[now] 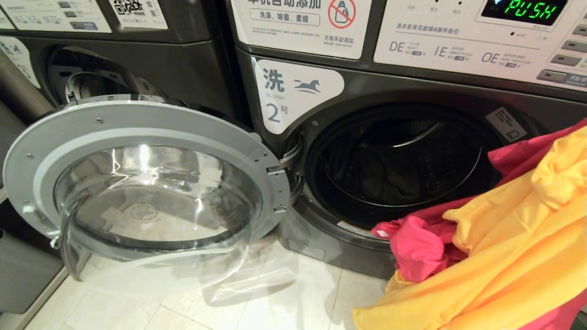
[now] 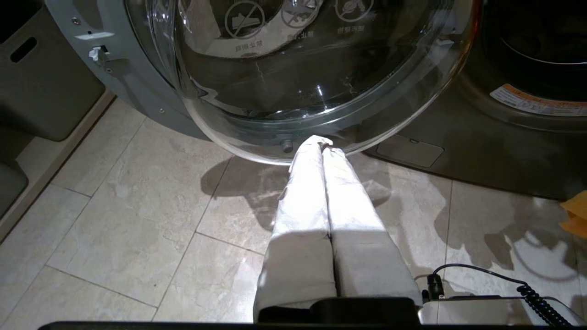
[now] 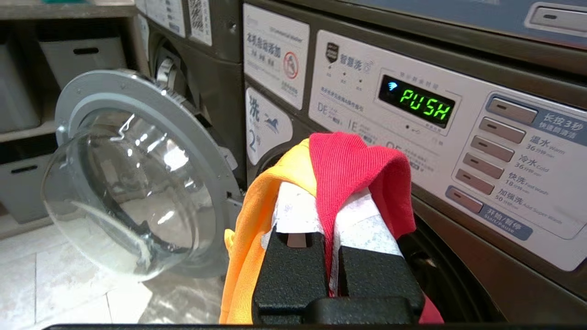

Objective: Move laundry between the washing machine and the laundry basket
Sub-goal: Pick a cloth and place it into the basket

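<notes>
At the lower right of the frame, the right gripper [image 3: 328, 206] clenches red [image 1: 415, 247] and yellow laundry [image 1: 513, 256] beside the open washing machine [image 1: 399, 156], while the left gripper [image 2: 321, 143] hangs closed and empty; trailing cloth could snag the door [image 1: 142, 183].

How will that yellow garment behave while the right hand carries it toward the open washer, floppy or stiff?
Probably very floppy: the yellow garment hangs in loose folds below the right hand. It looks thin and likely light. It may slip, since it mostly drapes over one finger while the red garment runs between them. Trailing fabric could catch the washer's rim.
</notes>
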